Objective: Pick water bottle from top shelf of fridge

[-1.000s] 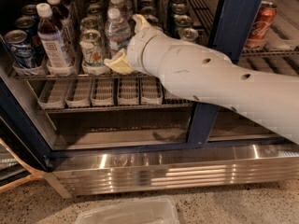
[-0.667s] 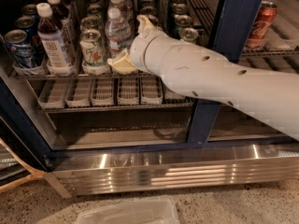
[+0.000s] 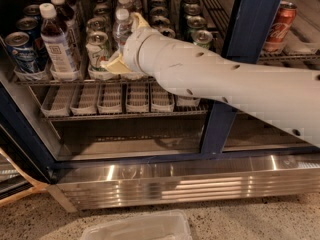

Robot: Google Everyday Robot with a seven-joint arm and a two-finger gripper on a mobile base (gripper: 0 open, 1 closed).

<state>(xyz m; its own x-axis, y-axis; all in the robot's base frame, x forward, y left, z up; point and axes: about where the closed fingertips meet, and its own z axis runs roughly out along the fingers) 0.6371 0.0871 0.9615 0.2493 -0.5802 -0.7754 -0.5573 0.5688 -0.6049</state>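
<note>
The large commercial display fridge [image 3: 220,129], with a dark blue door frame and a shiny steel louvred base panel, fills nearly the whole frame above a strip of speckled floor [image 3: 260,216]. A thick white robot arm [image 3: 225,84] with small dark holes comes in from the right edge and slopes up to the upper centre, passing in front of the blue upright.

Across the upper left runs the top shelf [image 3: 50,80], a dark wire rack carrying clear plastic lane trays full of drinks. Just below it lies a second wire rack with short whitish trays [image 3: 110,100]. At the bottom centre, the rim of a clear plastic tub [image 3: 140,228] rests on the floor.

The water bottle [image 3: 121,30], clear ribbed plastic with a white cap, stands upright at the front of a lane in the upper centre, on the top shelf. To its left, near the upper left corner, stands a white-capped bottle of dark drink [image 3: 55,44], with a blue can [image 3: 20,51] beside it at the frame's left edge. A green and white can [image 3: 98,51] sits just left of the water bottle. A red can [image 3: 278,24] stands in the upper right, beyond the blue upright.

The cream-coloured gripper [image 3: 126,43] is at the arm's tip, right against the water bottle on its right side. It is spread wide open, and does not have hold of the bottle.
</note>
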